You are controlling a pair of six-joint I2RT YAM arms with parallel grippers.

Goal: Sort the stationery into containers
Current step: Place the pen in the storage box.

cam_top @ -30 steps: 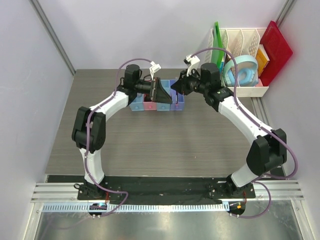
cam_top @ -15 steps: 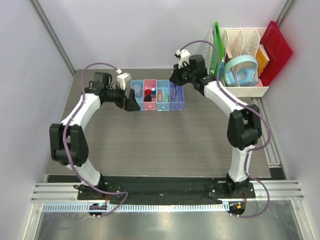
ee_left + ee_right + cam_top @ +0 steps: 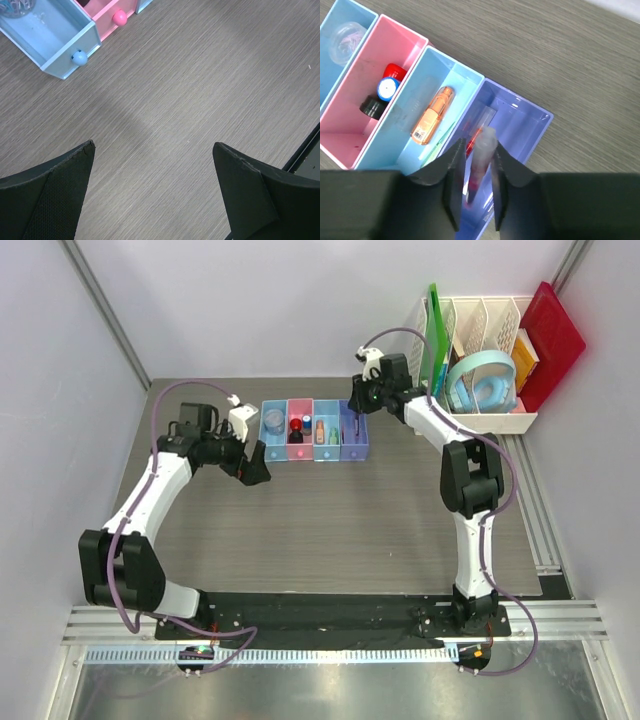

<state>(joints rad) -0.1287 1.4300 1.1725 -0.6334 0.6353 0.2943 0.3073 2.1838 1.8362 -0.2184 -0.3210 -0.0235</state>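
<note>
**Row of four joined bins** [image 3: 314, 430]: stands at the back of the desk [image 3: 330, 530], left of the white rack [image 3: 492, 423].
- Left light-blue bin [image 3: 342, 20]: clear round piece [image 3: 345, 36].
- Pink bin [image 3: 350, 135]: small red ball-like piece [image 3: 396, 71], blue-capped piece [image 3: 386, 89] touching it, and a black cap [image 3: 371, 106] just beside.
- Second light-blue bin [image 3: 420, 75]: orange marker [image 3: 432, 115], with the light green marker [image 3: 438, 142] partly under it.
- Purple-blue bin [image 3: 520, 125]: dark red pen [image 3: 481, 145], its lower end in this bin.

**Right fingers** [image 3: 358, 408]: above the purple-blue bin, drawn narrow, opening around the pen's upper part.

**Left fingers** [image 3: 253, 469]: spread wide, holding nothing. They hang over bare desk just left of the row's front-left corner.
</note>
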